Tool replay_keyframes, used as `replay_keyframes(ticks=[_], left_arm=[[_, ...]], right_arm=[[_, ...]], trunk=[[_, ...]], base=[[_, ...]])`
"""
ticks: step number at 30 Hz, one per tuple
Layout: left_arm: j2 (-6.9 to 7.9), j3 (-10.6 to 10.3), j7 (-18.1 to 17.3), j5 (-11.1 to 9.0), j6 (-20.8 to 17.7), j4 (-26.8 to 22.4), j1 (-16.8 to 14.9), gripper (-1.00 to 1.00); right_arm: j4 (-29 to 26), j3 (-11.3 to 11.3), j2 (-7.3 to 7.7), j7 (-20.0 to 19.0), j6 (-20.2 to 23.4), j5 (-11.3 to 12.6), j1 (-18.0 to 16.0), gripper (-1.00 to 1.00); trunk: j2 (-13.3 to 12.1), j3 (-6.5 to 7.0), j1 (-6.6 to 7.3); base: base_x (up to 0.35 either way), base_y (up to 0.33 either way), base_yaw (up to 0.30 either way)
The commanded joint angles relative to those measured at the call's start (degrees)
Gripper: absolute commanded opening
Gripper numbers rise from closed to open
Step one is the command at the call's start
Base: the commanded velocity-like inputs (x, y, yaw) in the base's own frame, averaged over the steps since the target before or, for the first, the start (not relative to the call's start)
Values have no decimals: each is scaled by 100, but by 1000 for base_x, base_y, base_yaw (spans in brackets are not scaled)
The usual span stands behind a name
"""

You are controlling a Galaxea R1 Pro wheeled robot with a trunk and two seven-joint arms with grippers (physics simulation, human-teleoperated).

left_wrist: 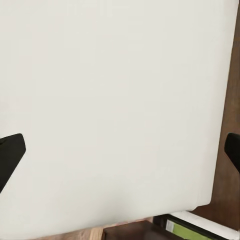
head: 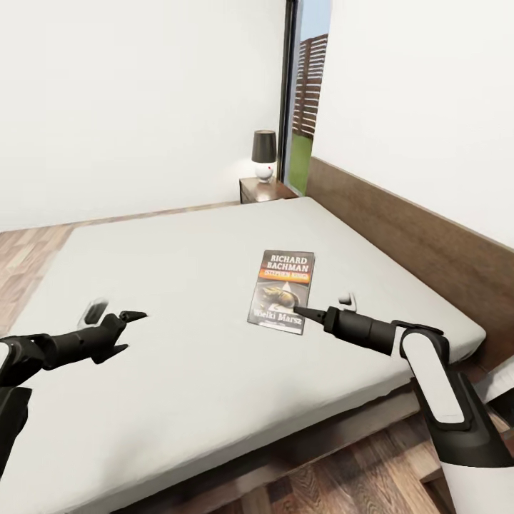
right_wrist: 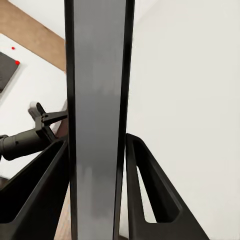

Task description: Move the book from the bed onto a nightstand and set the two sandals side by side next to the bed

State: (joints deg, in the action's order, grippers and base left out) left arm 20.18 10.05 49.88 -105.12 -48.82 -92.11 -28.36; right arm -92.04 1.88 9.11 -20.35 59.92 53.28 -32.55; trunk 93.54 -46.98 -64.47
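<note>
Both arms reach out low over the bed (head: pixel 185 343), which takes up most of the head view: a wide pale mattress on a dark wood frame, with a brown headboard (head: pixel 421 235) running along its right side. Wood-plank floor (head: pixel 28 257) shows beyond the far edge and in front of the frame. At the far corner stands a dark nightstand (head: pixel 260 190) carrying a lamp (head: pixel 264 154) with a black shade, beside a tall window. Above the mattress, toward the headboard, the book (head: pixel 283 290) is held in the air, cover toward the head camera. Its near edge is clamped between the narrow jaws of the right gripper (head: pixel 308 313); the right wrist view shows the book edge-on between the fingers (right_wrist: pixel 150 200). Well to the left, the left gripper (head: pixel 127 330) hovers above bare mattress, jaws wide and holding nothing.
</note>
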Motion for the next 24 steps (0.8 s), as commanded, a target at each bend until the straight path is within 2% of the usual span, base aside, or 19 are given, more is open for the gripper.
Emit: replay_keyframes(ticks=[1, 4, 9, 14, 18, 19, 22, 24], left_arm=[[-1, 8, 59, -56, -14, -3, -4, 100], [31, 259, -96, -54, -138, -2, 89, 100], [51, 458, -287, -52, -231, 10, 182, 100], [46, 525, -369, -3, -265, 53, 225, 100], [19, 549, -420, 250, -298, 45, 366, 100], [19, 549, -420, 250, -298, 45, 366, 100], [45, 633, -616, 375, -379, 19, 713, 100], [62, 811, -981, 434, -436, 9, 962, 100]], right_arm=[[-1, 1, 3, -60, 8, -64, -3, -100], [5, 31, 0, -58, 8, -64, -8, -100], [13, 90, -4, -58, 8, -65, -14, -100], [20, 153, -10, -57, 8, -67, -19, -100], [113, 239, -53, -44, 8, -70, -30, -100], [113, 239, -53, -44, 8, -70, -30, -100], [224, 342, -117, 14, 8, -71, -43, -100], [267, 393, -153, 63, 8, -72, -48, -100]], trunk=[[-39, 23, 23], [-160, 102, 89], [-360, 234, 199], [-561, 366, 308], [-721, 472, 396], [-761, 498, 418], [-882, 577, 484], [-962, 630, 528]], base=[[0, 0, 110], [0, 0, 110], [0, 0, 110], [0, 0, 110], [0, 0, 110], [0, 0, 110], [0, 0, 110], [0, 0, 110]])
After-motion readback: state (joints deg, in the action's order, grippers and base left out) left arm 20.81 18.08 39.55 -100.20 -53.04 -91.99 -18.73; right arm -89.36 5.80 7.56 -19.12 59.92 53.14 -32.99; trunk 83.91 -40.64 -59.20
